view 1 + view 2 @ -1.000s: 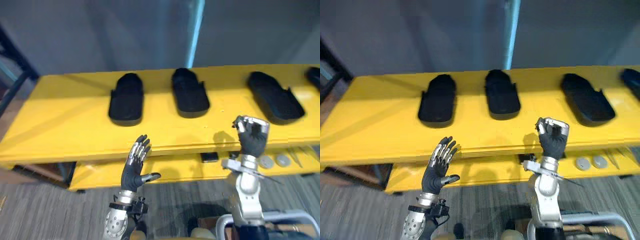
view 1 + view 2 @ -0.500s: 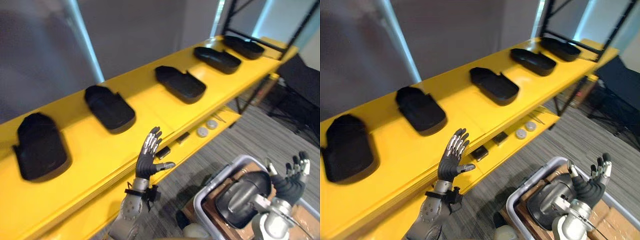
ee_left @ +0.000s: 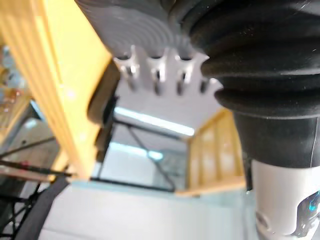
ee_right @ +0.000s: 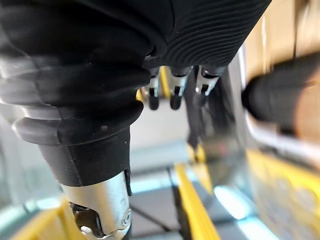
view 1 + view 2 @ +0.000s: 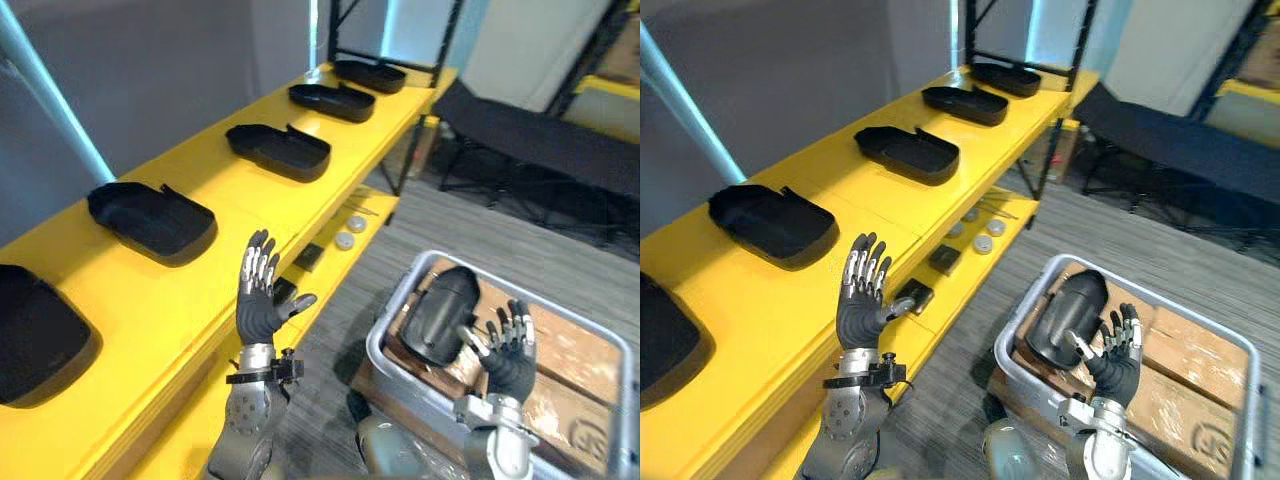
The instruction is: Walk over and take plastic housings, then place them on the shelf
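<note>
Camera swung right along yellow shelf [image 5: 262,203]; right hand [image 5: 508,358], fingers spread, empty, now just beside black housing [image 5: 438,310] in grey bin [image 5: 379,346]; left hand [image 5: 258,312] raised, fingers straight, empty.

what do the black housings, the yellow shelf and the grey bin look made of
Housings: likely matte black moulded plastic, thin walls, rounded edges, dull sheen. Shelf: smooth yellow-painted surface with soft glare; board or metal, cannot tell. Bin: probably grey plastic, going by its rounded, slightly glossy rim.
</note>
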Controlling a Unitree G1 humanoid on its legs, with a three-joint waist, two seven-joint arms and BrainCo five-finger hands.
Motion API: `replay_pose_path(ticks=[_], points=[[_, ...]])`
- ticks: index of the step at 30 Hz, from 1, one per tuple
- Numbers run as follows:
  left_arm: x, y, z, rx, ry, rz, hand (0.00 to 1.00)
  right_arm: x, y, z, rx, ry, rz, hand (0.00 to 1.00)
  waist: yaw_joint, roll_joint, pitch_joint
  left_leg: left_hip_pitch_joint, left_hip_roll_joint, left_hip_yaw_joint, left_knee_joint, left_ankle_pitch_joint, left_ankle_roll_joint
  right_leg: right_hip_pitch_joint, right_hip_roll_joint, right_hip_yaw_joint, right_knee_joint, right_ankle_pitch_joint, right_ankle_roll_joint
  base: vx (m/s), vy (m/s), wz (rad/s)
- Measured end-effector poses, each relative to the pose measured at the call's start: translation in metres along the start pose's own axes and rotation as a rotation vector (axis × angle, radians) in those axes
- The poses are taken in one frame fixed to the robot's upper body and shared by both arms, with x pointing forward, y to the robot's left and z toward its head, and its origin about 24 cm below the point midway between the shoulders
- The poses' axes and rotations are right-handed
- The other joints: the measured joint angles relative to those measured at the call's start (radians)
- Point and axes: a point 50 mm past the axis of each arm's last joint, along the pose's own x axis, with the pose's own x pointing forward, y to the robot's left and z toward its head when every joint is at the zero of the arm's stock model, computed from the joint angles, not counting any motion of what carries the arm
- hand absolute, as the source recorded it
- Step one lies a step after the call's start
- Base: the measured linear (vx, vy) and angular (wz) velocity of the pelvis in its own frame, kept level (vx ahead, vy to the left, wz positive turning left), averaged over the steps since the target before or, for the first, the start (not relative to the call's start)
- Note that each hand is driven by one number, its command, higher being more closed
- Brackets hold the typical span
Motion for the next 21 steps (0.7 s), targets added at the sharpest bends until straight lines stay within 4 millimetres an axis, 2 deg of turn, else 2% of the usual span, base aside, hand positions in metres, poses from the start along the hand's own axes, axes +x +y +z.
replay_pose_path(ticks=[1, 3, 5, 6, 7, 8, 9, 10, 11, 13, 14, 16, 18, 19, 20, 21], points=[[0.0, 0.0, 0.0, 0.001, -0.001, -0.001, 0.0, 0.002, 0.003, 0.0, 0.008, -0.005, 0.007, 0.0, 0.002, 0.003, -0.001, -0.006, 0.014, 0.006, -0.01, 0.011, -0.005, 0.005, -0.008, -0.011, 0.045, -0.006, -0.008, -0.16, -0.041, -0.64], [0.001, 0.006, 0.0, 0.018, -0.003, 0.003, 0.0, 0.005, 0.012, -0.001, 0.03, -0.009, 0.016, 0.0, 0.004, 0.009, -0.008, -0.021, 0.05, 0.013, -0.042, 0.049, -0.021, 0.031, -0.061, -0.051, 0.16, -0.045, -0.018, -0.07, -0.093, -0.39], [0.001, 0.016, -0.002, 0.058, 0.008, 0.006, 0.0, 0.008, 0.019, -0.011, 0.031, 0.022, 0.002, 0.0, 0.014, 0.007, -0.013, -0.03, 0.094, 0.047, -0.076, 0.085, -0.057, 0.079, -0.176, -0.079, 0.221, -0.047, -0.022, -0.03, -0.188, -0.64], [0.0, 0.019, -0.003, 0.069, 0.018, 0.002, 0.0, 0.009, 0.019, -0.014, 0.026, 0.034, -0.004, 0.0, 0.019, 0.006, -0.015, -0.033, 0.105, 0.056, -0.081, 0.091, -0.069, 0.084, -0.203, -0.079, 0.218, -0.043, -0.02, -0.03, -0.28, -0.74], [-0.001, 0.023, -0.007, 0.083, 0.04, -0.002, 0.0, 0.01, 0.019, -0.02, 0.009, 0.063, -0.021, 0.0, 0.025, 0.001, -0.018, -0.034, 0.128, 0.08, -0.087, 0.104, -0.092, 0.098, -0.249, -0.078, 0.182, -0.027, -0.009, 0.0, -0.347, -0.77], [-0.002, 0.026, -0.011, 0.074, 0.064, 0.004, 0.0, 0.008, 0.016, -0.026, -0.008, 0.092, -0.03, 0.0, 0.023, -0.004, -0.021, -0.035, 0.154, 0.085, -0.09, 0.117, -0.116, 0.124, -0.277, -0.078, 0.103, 0.031, -0.02, 0.02, -0.481, -0.72], [-0.002, 0.027, -0.012, 0.075, 0.071, 0.004, 0.0, 0.007, 0.015, -0.029, -0.029, 0.106, -0.034, 0.0, 0.022, -0.012, -0.025, -0.034, 0.164, 0.092, -0.09, 0.124, -0.13, 0.137, -0.284, -0.078, 0.055, 0.095, -0.031, 0.04, -0.46, -0.6], [-0.002, 0.029, -0.015, 0.063, 0.088, 0.01, 0.0, 0.002, 0.012, -0.035, -0.067, 0.141, -0.046, 0.0, 0.02, -0.031, -0.042, -0.031, 0.184, 0.104, -0.096, 0.144, -0.169, 0.163, -0.278, -0.089, 0.009, 0.127, 0.031, 0.07, -0.585, -0.58], [-0.002, 0.028, -0.02, 0.048, 0.106, 0.037, 0.0, 0.001, 0.005, -0.038, -0.11, 0.163, -0.052, 0.0, 0.018, -0.005, -0.042, 0.0, 0.223, 0.112, -0.144, 0.179, -0.209, 0.157, -0.255, -0.159, 0.019, 0.073, 0.092, 0.05, -0.397, -0.57], [-0.004, 0.022, -0.022, 0.009, 0.113, 0.089, 0.0, 0.003, 0.0, -0.038, -0.152, 0.174, -0.038, 0.0, -0.001, 0.014, -0.048, 0.036, 0.25, 0.14, -0.2, 0.225, -0.238, 0.159, -0.238, -0.236, 0.022, -0.008, 0.13, 0.06, -0.392, -0.5], [-0.002, 0.017, -0.022, -0.034, 0.109, 0.13, 0.0, 0.006, -0.002, -0.037, -0.174, 0.171, -0.02, 0.0, -0.009, 0.031, -0.057, 0.037, 0.271, 0.155, -0.216, 0.245, -0.238, 0.154, -0.216, -0.258, 0.006, -0.057, 0.148, 0.07, -0.468, -0.69], [0.004, 0.009, -0.023, -0.105, 0.112, 0.196, 0.0, 0.018, -0.005, -0.033, -0.213, 0.156, 0.011, 0.0, -0.011, 0.081, -0.059, 0.03, 0.307, 0.165, -0.231, 0.276, -0.217, 0.117, -0.164, -0.258, -0.01, -0.087, 0.138, 0.03, -0.353, -0.67], [0.006, 0.003, -0.027, -0.112, 0.124, 0.198, 0.0, 0.026, -0.01, -0.031, -0.235, 0.154, -0.001, 0.0, -0.038, 0.073, -0.05, -0.024, 0.304, 0.158, -0.179, 0.348, -0.108, 0.116, -0.164, -0.26, -0.047, -0.09, 0.134, -0.01, -0.274, -0.18], [0.006, 0.001, -0.027, -0.112, 0.122, 0.189, 0.0, 0.027, -0.011, -0.031, -0.235, 0.154, 0.001, 0.0, -0.039, 0.069, -0.047, -0.039, 0.305, 0.156, -0.156, 0.37, -0.079, 0.12, -0.163, -0.261, -0.061, -0.092, 0.13, -0.03, -0.173, -0.05], [0.005, 0.0, -0.027, -0.105, 0.123, 0.179, 0.0, 0.028, -0.013, -0.03, -0.238, 0.153, 0.006, 0.0, -0.04, 0.067, -0.043, -0.059, 0.308, 0.15, -0.125, 0.406, -0.052, 0.125, -0.162, -0.26, -0.075, -0.087, 0.124, -0.05, -0.197, -0.08], [0.0, 0.002, -0.031, -0.09, 0.144, 0.186, 0.0, 0.028, -0.02, -0.029, -0.252, 0.159, 0.012, 0.0, -0.041, 0.064, -0.031, -0.099, 0.296, 0.088, -0.069, 0.403, -0.079, 0.145, -0.159, -0.251, -0.119, -0.076, 0.107, -0.05, -0.106, -0.08]])
